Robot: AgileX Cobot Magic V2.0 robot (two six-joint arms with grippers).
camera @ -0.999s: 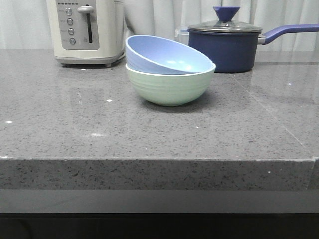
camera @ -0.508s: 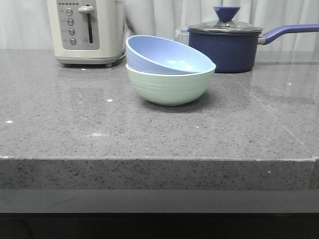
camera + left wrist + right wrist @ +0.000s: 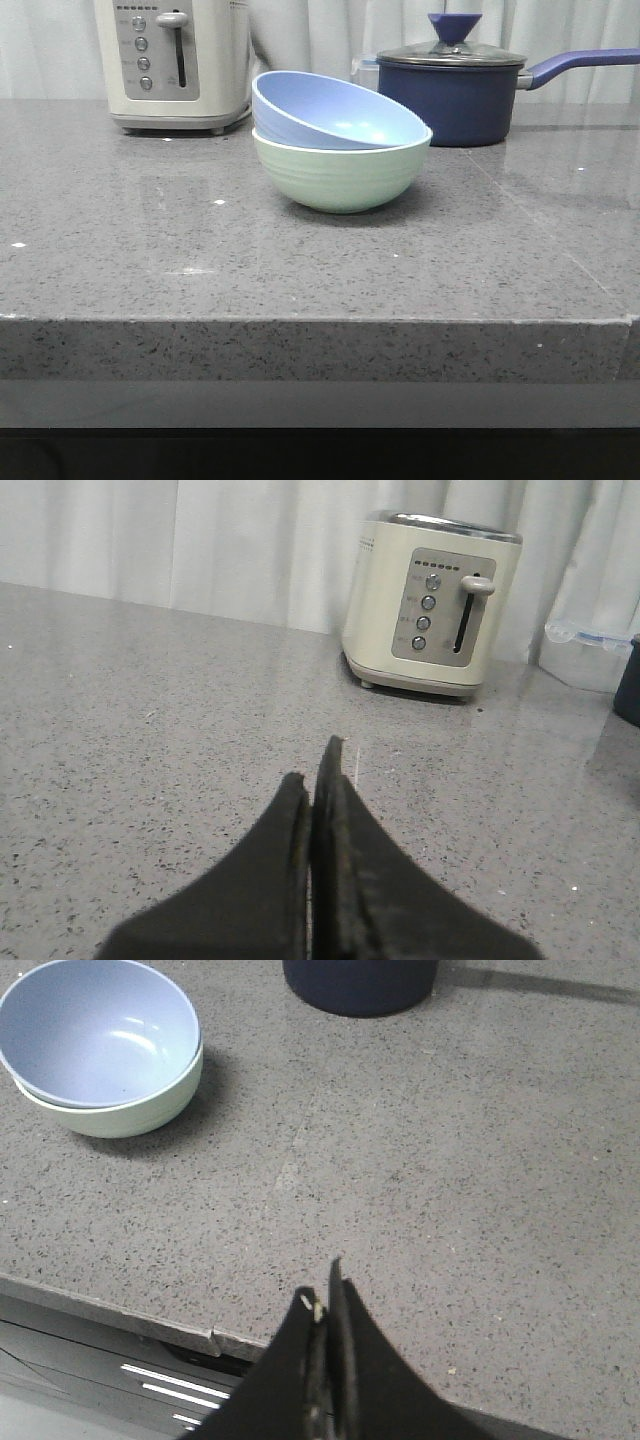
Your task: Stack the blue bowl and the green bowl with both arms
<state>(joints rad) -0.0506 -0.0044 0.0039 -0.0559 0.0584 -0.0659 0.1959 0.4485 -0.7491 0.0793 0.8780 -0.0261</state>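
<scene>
The blue bowl (image 3: 330,112) rests tilted inside the green bowl (image 3: 340,175) at the middle back of the grey counter. The right wrist view shows the same pair, blue bowl (image 3: 95,1030) nested in the green bowl (image 3: 135,1112), well away from my right gripper (image 3: 322,1290), which is shut with nothing in it near the counter's front edge. My left gripper (image 3: 318,765) is shut and empty above bare counter, facing the toaster. Neither arm shows in the front view.
A cream toaster (image 3: 172,62) stands at the back left, also the toaster (image 3: 432,615) ahead of the left gripper. A dark navy lidded saucepan (image 3: 452,92) with a long handle sits behind the bowls to the right. The counter's front edge (image 3: 110,1308) runs beside the right gripper.
</scene>
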